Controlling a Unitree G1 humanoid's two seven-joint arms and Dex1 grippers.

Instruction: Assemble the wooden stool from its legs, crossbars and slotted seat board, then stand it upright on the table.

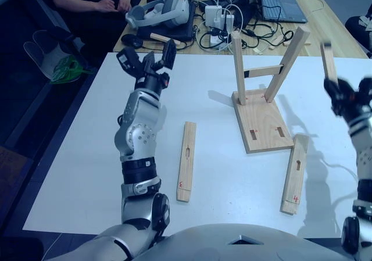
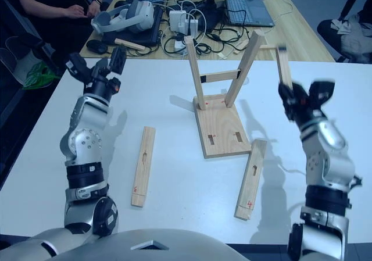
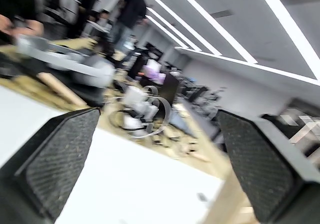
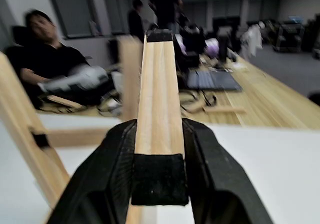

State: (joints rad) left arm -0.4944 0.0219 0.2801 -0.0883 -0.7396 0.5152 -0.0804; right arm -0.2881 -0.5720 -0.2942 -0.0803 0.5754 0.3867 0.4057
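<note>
right gripper (image 2: pixel 302 97) clamped on crossbar (image 2: pixel 283 66), its long axis near upright, left gripper (image 1: pixel 148 59) raised, spread wide

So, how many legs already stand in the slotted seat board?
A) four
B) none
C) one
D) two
D: one leg and a second leg stand in the seat board, joined by a crossbar. Two more lie flat on the table, a left one and a right one. The right jaws hold a wooden bar.
</note>
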